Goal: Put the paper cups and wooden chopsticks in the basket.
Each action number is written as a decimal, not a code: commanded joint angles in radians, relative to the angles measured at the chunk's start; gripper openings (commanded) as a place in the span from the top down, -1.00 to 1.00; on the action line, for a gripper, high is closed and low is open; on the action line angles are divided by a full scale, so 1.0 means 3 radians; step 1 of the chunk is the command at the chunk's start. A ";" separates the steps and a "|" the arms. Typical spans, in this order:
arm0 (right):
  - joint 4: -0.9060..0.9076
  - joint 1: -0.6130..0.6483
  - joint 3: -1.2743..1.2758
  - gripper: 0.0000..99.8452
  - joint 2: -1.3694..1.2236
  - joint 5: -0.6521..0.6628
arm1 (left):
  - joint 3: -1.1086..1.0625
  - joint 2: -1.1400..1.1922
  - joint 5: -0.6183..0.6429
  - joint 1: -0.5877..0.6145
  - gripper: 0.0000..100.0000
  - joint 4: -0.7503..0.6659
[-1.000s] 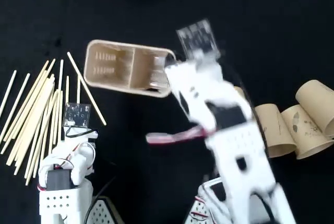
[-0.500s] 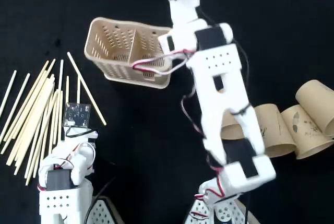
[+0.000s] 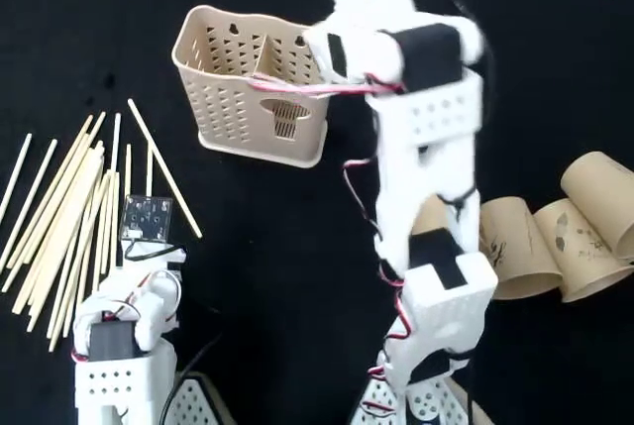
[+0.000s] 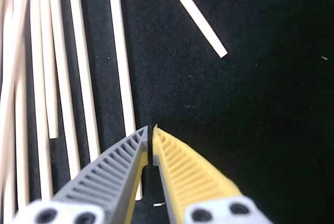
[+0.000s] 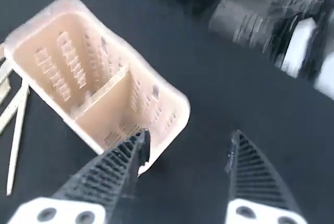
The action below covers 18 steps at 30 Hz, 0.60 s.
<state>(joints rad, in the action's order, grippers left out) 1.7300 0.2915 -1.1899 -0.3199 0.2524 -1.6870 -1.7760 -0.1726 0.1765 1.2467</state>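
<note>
High view: basket [image 3: 248,98] stands upper centre, right arm [image 3: 426,177] beside it.
Chopsticks [image 3: 59,217] lie at left, paper cups [image 3: 565,232] at right. Left wrist view: left gripper [image 4: 152,130] closed, empty, over the table [image 4: 261,104] by chopsticks. Right wrist view: right gripper [image 5: 189,134] spread wide, near the basket.

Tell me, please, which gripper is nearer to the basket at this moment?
Right. The right gripper is open right at one end of the basket; the left gripper is shut beside the wooden chopsticks, well apart from the basket.
</note>
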 commanded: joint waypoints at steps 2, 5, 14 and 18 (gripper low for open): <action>0.0128 -0.0041 -0.0074 0.50 0.0366 0.0312 | -0.0043 -0.0031 0.0026 -0.0028 0.94 0.0020; 0.0128 -0.0036 0.0662 0.50 0.0882 0.0593 | -0.0043 -0.0031 0.0026 -0.0028 0.94 0.0020; -0.0061 -0.0036 0.3516 0.50 0.3194 0.1708 | -0.0043 -0.0031 0.0026 -0.0028 0.94 0.0020; -0.0092 -0.0153 0.4877 0.60 0.4386 0.2445 | -0.0043 -0.0031 0.0026 -0.0028 0.94 0.0020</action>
<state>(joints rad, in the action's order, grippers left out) 1.7162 0.2900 -0.0269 0.7142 0.8109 -1.6870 -1.7760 -0.1726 0.1765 1.2467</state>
